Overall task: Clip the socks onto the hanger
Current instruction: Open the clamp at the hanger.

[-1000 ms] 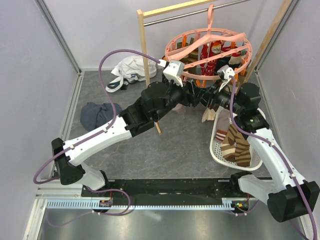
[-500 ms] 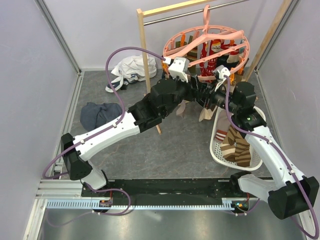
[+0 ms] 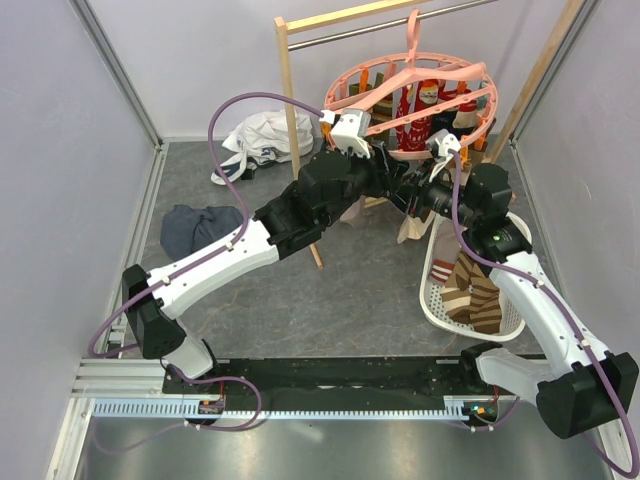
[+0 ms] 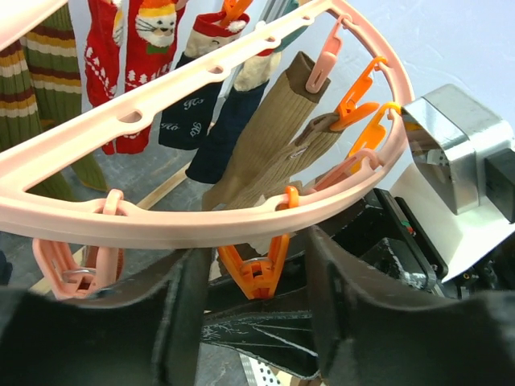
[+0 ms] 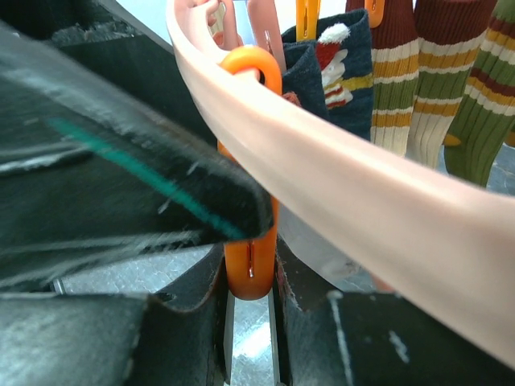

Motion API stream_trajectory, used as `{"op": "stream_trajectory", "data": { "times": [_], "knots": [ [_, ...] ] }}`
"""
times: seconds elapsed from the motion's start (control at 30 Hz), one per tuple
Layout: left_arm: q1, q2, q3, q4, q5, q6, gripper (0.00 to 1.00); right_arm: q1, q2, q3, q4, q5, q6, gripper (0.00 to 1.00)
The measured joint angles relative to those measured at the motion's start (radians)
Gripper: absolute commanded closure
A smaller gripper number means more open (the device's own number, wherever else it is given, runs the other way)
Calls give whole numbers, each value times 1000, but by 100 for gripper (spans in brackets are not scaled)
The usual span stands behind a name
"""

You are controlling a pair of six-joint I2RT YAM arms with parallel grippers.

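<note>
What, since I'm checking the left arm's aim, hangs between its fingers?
An orange clip of the hanger hangs between the left fingers; the left wrist view shows it.

The hanger (image 5: 362,209) rim looks blurred close-up, its ends cut off.

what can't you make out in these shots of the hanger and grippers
Top external: fingertips of the left gripper and right gripper, dark against each other.
Right wrist: a blurred dark shape near the lens blocks the left half.
Left wrist: the tan sock's lower end, behind the ring.
</note>
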Motion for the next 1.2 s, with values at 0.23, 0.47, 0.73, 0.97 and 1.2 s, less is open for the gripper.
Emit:
{"op": "stream_trajectory", "data": {
  "times": [0.23,0.47,0.73,0.97,1.2],
  "knots": [
    [8,3,-5,6,10,-12,73,1,0,-2,6,1,15,99],
    [8,2,-34,62,25,-19,95,5,0,-2,-22,22,30,61],
    [16,1,-93,123,17,-18,97,9,-48,18,-216,173,32,34],
    [15,1,-98,147,2,1,97,8,-192,56,-492,367,25,32],
    [14,1,-98,154,-6,26,97,7,-274,17,-721,609,92,37]
  ]
}}
